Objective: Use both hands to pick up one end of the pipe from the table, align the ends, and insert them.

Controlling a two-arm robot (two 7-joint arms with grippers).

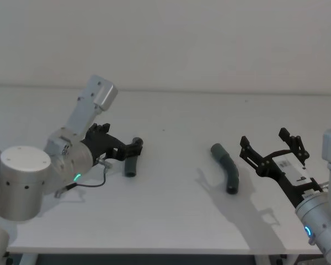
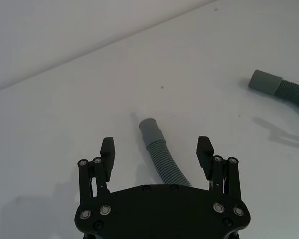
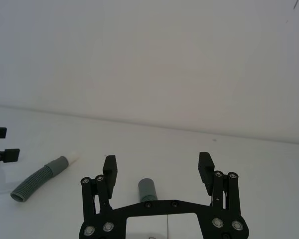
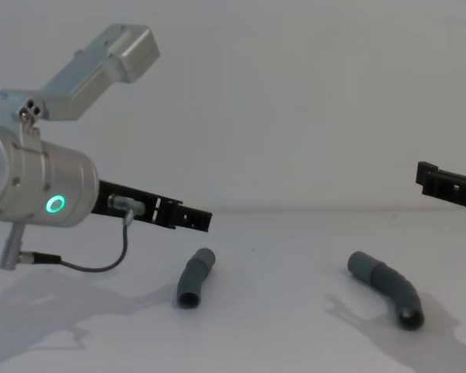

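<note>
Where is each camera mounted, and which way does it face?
Left wrist: on that wrist, looking past the open left gripper down at the short pipe piece, with the bent pipe piece beyond.
Right wrist: on that wrist, looking past the open right gripper across the table at both pieces.
Head: high up, facing forward and down; both grippers show.
Chest: lower, facing forward across the table; left gripper reaches in, right gripper at the right edge.
Shared: every view shows both pipe pieces.
</note>
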